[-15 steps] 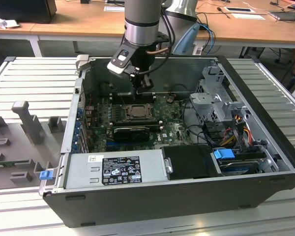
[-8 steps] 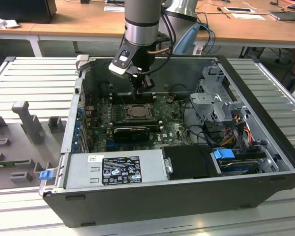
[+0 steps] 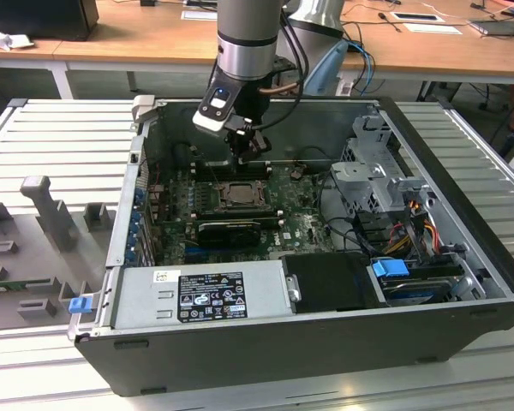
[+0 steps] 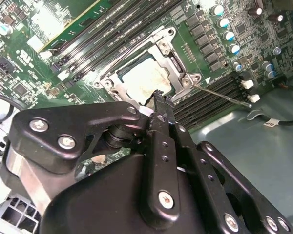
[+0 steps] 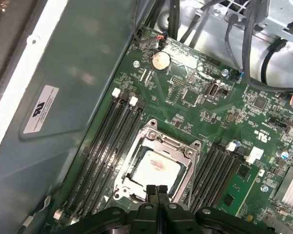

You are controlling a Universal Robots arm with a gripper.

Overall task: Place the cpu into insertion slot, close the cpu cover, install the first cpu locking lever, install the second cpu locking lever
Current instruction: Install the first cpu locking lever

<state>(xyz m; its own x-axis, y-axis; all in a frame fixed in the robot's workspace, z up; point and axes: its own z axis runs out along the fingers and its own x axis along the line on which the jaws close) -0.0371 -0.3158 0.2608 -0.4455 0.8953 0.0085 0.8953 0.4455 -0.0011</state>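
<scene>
Inside an open computer case (image 3: 325, 351), the arm's gripper (image 5: 157, 190) hangs low over the green motherboard (image 5: 195, 97), its two black fingers pressed together with nothing between them. The tips sit right at one edge of the insertion slot (image 5: 131, 165). The cpu (image 5: 156, 169) lies flat in that slot, silver face up, and the cpu cover (image 5: 170, 143) appears lowered around it. A thin metal lever (image 4: 222, 93) juts from a socket corner, slanting over the memory slots (image 4: 210, 100).

Dull silver cpu (image 5: 156, 168) is seated flat in insertion slot (image 5: 133, 165), top face up, smudged at centre. Silver-grey cpu cover (image 5: 161, 142) is laid flat over it, between memory slots (image 5: 105, 146). Thin locking lever (image 4: 224, 93) is seen slanting over memory slots.
</scene>
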